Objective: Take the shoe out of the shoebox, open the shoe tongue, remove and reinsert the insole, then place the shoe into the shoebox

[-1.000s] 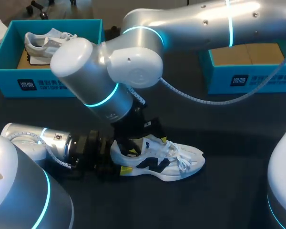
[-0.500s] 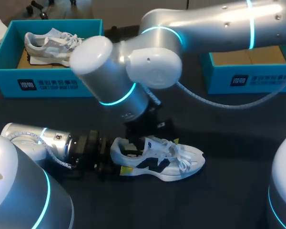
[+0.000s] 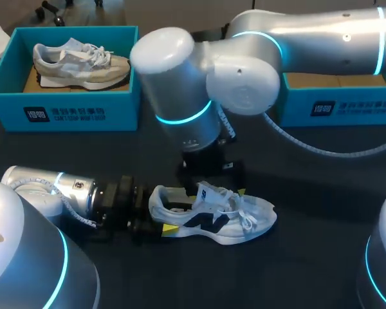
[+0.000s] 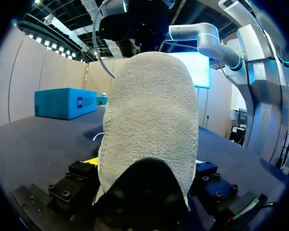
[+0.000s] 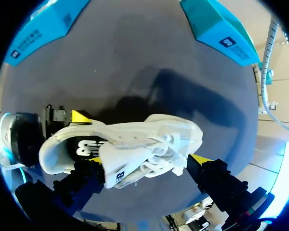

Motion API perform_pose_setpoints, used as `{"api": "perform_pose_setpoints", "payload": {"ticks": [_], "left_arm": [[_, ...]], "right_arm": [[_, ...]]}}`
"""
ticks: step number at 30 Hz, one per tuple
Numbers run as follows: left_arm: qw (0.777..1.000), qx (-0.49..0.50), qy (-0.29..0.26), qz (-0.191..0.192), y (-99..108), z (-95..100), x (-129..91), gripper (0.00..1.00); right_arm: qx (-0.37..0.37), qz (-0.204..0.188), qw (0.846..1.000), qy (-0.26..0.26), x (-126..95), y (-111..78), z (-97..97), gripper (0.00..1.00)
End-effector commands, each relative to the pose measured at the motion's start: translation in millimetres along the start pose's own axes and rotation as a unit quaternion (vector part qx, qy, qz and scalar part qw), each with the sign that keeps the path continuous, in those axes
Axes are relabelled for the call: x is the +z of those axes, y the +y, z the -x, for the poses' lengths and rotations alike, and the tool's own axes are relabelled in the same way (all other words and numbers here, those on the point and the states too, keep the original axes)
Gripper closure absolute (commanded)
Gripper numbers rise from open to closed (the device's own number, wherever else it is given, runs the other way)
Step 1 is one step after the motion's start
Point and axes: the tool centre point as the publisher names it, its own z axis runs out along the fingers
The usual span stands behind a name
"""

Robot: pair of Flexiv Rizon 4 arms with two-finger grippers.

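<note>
A white shoe lies on its side on the dark table, lower centre of the head view; the left gripper, entering from lower left, is clenched on its heel; the right gripper hangs directly over the laces, fingers spread wide to either side and gripping nothing; a teal shoebox at upper left holds a beige shoe; a second teal shoebox sits at upper right, partly hidden by the right arm.
</note>
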Motion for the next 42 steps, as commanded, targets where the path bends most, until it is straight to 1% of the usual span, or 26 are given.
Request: {"api": "perform_pose_setpoints", "payload": {"ticks": [1,4,9,11,13,15,18,21,24,25,29,31,33,36,39,42], "left_arm": [[1.0,0.0,-0.001,0.001,-0.7,0.0,-0.2,1.0],[1.0,0.0,-0.001,0.001,-0.7,0.0,-0.2,1.0],[1.0,0.0,-0.001,0.001,-0.7,0.0,-0.2,1.0],[1.0,0.0,-0.001,0.001,-0.7,0.0,-0.2,1.0],[1.0,0.0,-0.001,0.001,-0.7,0.0,-0.2,1.0],[1.0,0.0,-0.001,0.001,-0.7,0.0,-0.2,1.0],[1.0,0.0,-0.001,0.001,-0.7,0.0,-0.2,1.0],[1.0,0.0,-0.001,0.001,-0.7,0.0,-0.2,1.0],[1.0,0.0,-0.001,0.001,-0.7,0.0,-0.2,1.0],[1.0,0.0,-0.001,0.001,-0.7,0.0,-0.2,1.0],[1.0,0.0,-0.001,0.001,-0.7,0.0,-0.2,1.0],[1.0,0.0,-0.001,0.001,-0.7,0.0,-0.2,1.0],[1.0,0.0,-0.001,0.001,-0.7,0.0,-0.2,1.0],[1.0,0.0,-0.001,0.001,-0.7,0.0,-0.2,1.0],[1.0,0.0,-0.001,0.001,-0.7,0.0,-0.2,1.0],[1.0,0.0,-0.001,0.001,-0.7,0.0,-0.2,1.0]], "right_arm": [[0.086,-0.006,0.996,0.012,2.2,-5.7,-6.6,0.0],[0.082,-0.012,0.996,0.014,4.0,-9.7,-8.9,0.0],[0.085,-0.025,0.996,0.017,8.0,-13.7,-7.4,0.0],[0.086,-0.025,0.996,0.017,6.3,-16.4,-6.5,0.06],[0.087,-0.026,0.996,0.017,4.0,-17.8,-6.5,0.07],[0.087,-0.027,0.996,0.017,0.5,-19.9,-7.0,0.15],[0.085,-0.027,0.996,0.015,-2.2,-22.8,-6.5,0.25],[0.083,-0.025,0.996,0.017,-3.1,-24.9,-2.4,0.38],[0.076,-0.023,0.997,0.02,-1.8,-24.4,3.1,0.45],[0.073,-0.023,0.997,0.023,0.0,-23.2,5.2,0.46],[0.069,-0.024,0.997,0.032,5.1,-18.8,10.6,0.42],[0.07,-0.023,0.997,0.037,4.8,-17.5,12.9,0.5],[0.073,-0.019,0.996,0.04,2.6,-17.5,14.1,0.52],[0.077,-0.015,0.996,0.045,0.6,-17.6,15.2,0.57],[0.087,-0.012,0.995,0.054,-0.5,-18.7,17.0,0.65],[0.097,-0.014,0.993,0.068,-1.0,-21.4,17.9,0.67]]}}
